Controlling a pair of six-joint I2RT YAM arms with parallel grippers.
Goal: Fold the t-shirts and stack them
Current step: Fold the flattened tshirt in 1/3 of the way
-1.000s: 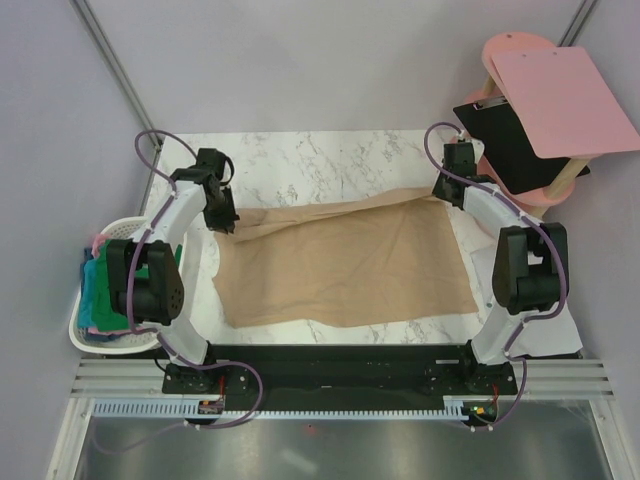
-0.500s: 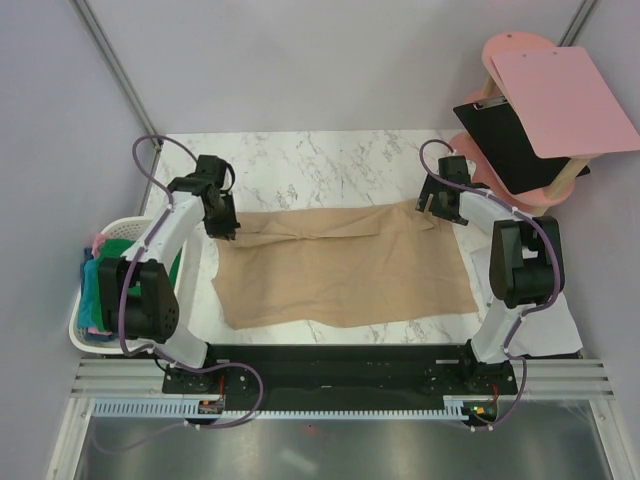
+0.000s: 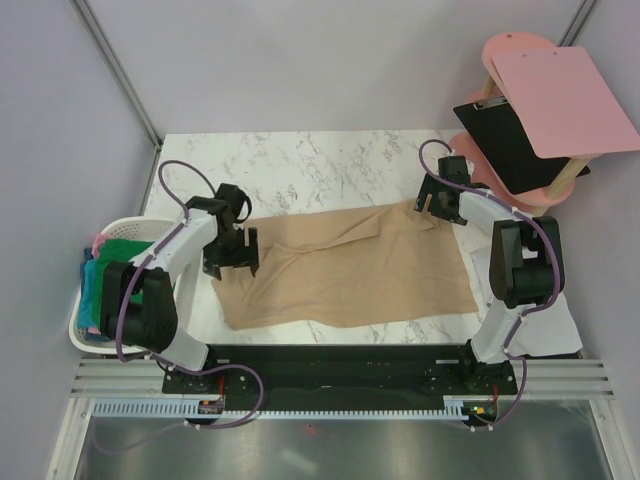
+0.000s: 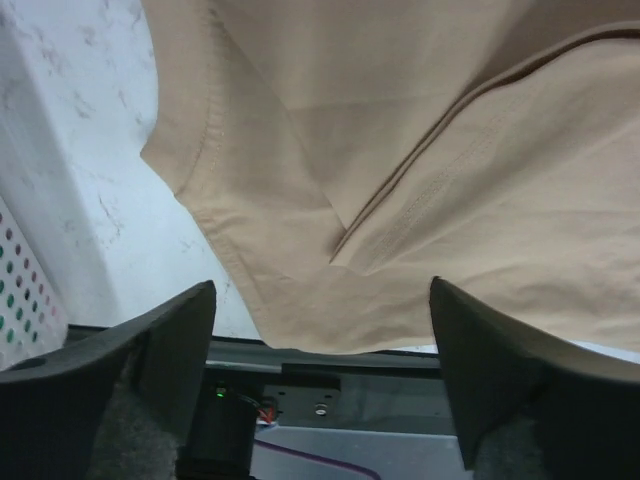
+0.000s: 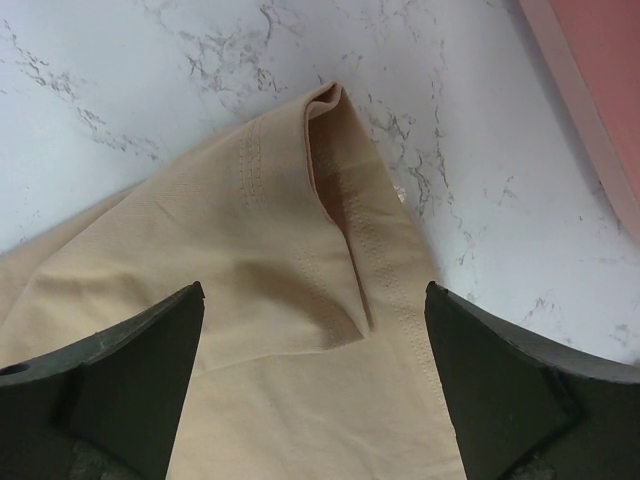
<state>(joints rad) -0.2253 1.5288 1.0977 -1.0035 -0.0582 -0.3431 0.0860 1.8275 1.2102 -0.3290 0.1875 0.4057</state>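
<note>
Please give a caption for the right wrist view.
Open right gripper over folded corner of tan cloth t-shirt on white marble table.

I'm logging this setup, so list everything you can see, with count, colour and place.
t-shirt: one, tan, spread on the table's middle
clothes: a few, green, teal, pink, in the basket
basket: one, white, left of the table
table: one, white marble
stand: one, pink, far right
clipboard: one, black, on the stand
board: one, pink, over the clipboard
cloth: one, white, table's right edge
left gripper: open, above the t-shirt's left part
right gripper: open, over the t-shirt's far right corner
</note>
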